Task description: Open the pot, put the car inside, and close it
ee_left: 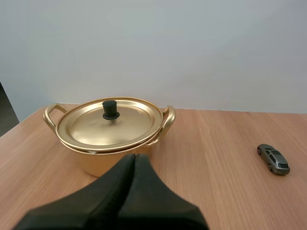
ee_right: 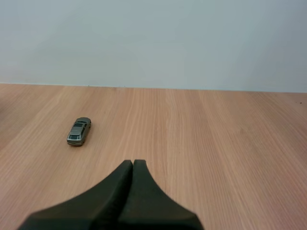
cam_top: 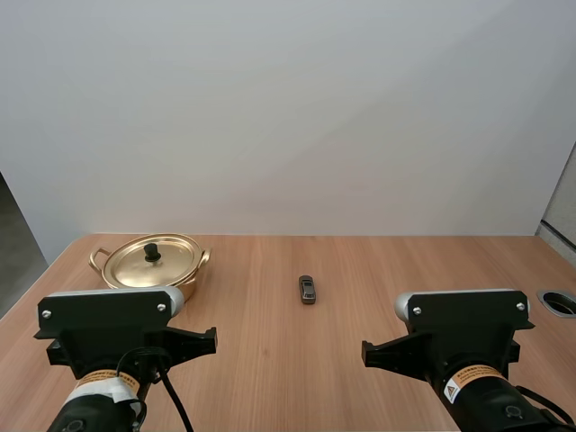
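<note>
Fingers of the left gripper are closed: the 2 black fingers lie pressed together as 1 dark wedge, with nothing held between them. The wedge tip points at the pot and hangs in the air well short of it, without touching it.

Fingers of the right gripper are likewise pressed together as 1 wedge, holding nothing. This tip hangs over bare tabletop, with the car ahead of it and off to its left, well apart from it.

Pot: gold-coloured metal, with 2 loop handles, 1 on each side. It stands on the far left part of the tabletop, directly ahead of the left arm. The lid is on the pot and covers the opening. A black knob stands upright at the centre of the lid.

Car: small, grey-green, resting on its wheels on the tabletop. In the high view it sits near the middle of the tabletop, to the right of the pot and well apart from it, with its long axis running away from the arm bases. It lies forward of both arms, between the line of the left arm and that of the right arm. Neither gripper touches the car, the pot or the lid.
</note>
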`<state>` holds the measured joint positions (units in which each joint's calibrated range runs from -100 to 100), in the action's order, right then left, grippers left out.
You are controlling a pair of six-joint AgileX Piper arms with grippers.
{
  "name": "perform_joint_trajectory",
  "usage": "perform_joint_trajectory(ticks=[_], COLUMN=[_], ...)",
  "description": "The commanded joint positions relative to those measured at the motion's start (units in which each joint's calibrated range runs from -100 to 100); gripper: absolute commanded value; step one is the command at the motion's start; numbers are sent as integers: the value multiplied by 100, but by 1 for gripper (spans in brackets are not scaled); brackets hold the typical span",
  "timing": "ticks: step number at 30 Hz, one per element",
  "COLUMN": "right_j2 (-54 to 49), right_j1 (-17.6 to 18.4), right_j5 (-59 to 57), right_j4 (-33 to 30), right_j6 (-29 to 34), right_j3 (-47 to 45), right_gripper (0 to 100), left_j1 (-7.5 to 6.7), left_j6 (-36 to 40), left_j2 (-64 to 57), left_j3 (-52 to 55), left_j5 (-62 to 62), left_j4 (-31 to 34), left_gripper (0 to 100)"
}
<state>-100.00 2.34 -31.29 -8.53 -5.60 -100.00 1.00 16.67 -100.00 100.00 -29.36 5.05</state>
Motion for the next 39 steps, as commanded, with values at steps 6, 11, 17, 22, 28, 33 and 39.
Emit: perform_joint_trajectory(ticks=[6,11,17,22,28,33,39], right_j2=[0,0,0,0,0,0,0], right_j1=[-3,-13,-13,-13,-13,-13,-13], right_j5=[24,8,113,1248,1762,1661,1490], right_j4=[-44,-228,-446,-1520,-1664,-1664,-1834], right_j6=[-3,-3,-3,-3,-3,-3,-3], right_j3=[0,0,0,0,0,0,0], right_gripper=[0,0,0,0,0,0,0], left_j1=[2,-5,-5,-5,-5,-5,-5], left_j6=[-3,-3,-3,-3,-3,-3,-3], left_j2=[0,0,0,0,0,0,0], left_j3=[0,0,0,0,0,0,0], left_j5=[353,352,394,394,394,394,571], left_j4=[-166,-155,-218,-112,-134,-167,4], left_gripper=[0,0,0,0,0,0,0])
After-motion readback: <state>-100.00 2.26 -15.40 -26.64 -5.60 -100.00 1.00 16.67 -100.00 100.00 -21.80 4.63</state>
